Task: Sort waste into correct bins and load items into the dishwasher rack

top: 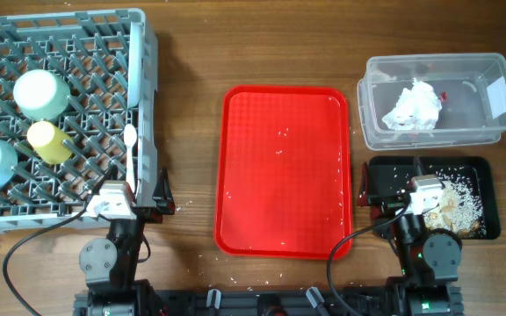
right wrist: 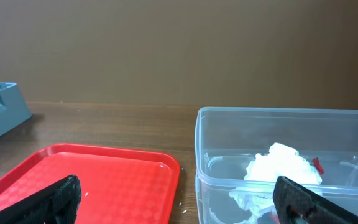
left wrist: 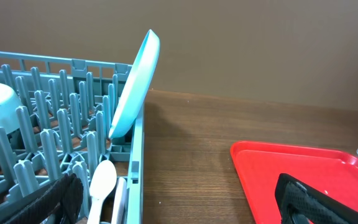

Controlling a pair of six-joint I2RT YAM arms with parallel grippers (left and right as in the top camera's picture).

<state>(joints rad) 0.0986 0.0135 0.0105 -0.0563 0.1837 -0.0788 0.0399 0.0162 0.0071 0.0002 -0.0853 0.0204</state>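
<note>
The grey dishwasher rack (top: 148, 53) at the left holds two pale blue-green bowls (top: 40, 93), a yellow cup (top: 49, 142) and a white spoon (top: 130, 140). In the left wrist view a blue-green plate (left wrist: 135, 81) stands on edge against the rack wall (left wrist: 135, 155), with the spoon (left wrist: 102, 180) below it. My left gripper (left wrist: 179, 199) is open and empty astride the rack's near right corner. The clear tub (top: 490, 118) holds crumpled tissue (top: 414, 107) and a red wrapper (top: 444, 96). Rice scraps (top: 459, 206) lie in the black tray (top: 389, 171). Over that tray, my right gripper (right wrist: 179, 196) is open and empty.
The red serving tray (top: 284, 171) lies in the middle between the arms, bare except for a few rice grains. A few grains also lie on the wooden table near the tray's front edge. Black cables run from both arm bases at the front.
</note>
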